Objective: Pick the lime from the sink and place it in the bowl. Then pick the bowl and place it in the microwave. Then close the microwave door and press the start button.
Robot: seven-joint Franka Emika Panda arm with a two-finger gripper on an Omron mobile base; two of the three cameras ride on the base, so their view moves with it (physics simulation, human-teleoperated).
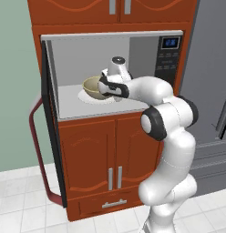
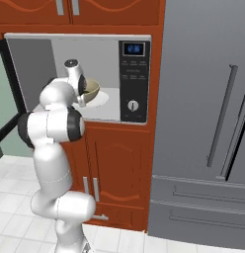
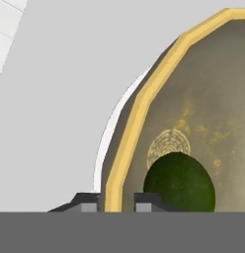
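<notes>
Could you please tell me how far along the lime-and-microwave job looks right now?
Done: the lime lies in the bowl. In hand: the gripper clamps the bowl's rim inside the microwave, over the turntable. Left: release, close the open microwave door, press start.

- We see reddish-brown wooden cabinets (image 1: 110, 154) at 6 o'clock of the left base view, with paired silver bar handles on the doors.
- Upper cabinet doors (image 1: 119, 9) in the same wood sit at 12 o'clock.
- A pale green wall (image 1: 14, 91) fills 9 o'clock.
- White floor tiles (image 1: 23, 205) lie at 7 o'clock.
- In the right base view, a grey refrigerator (image 2: 203, 123) with long handles stands at 3 o'clock.
</notes>
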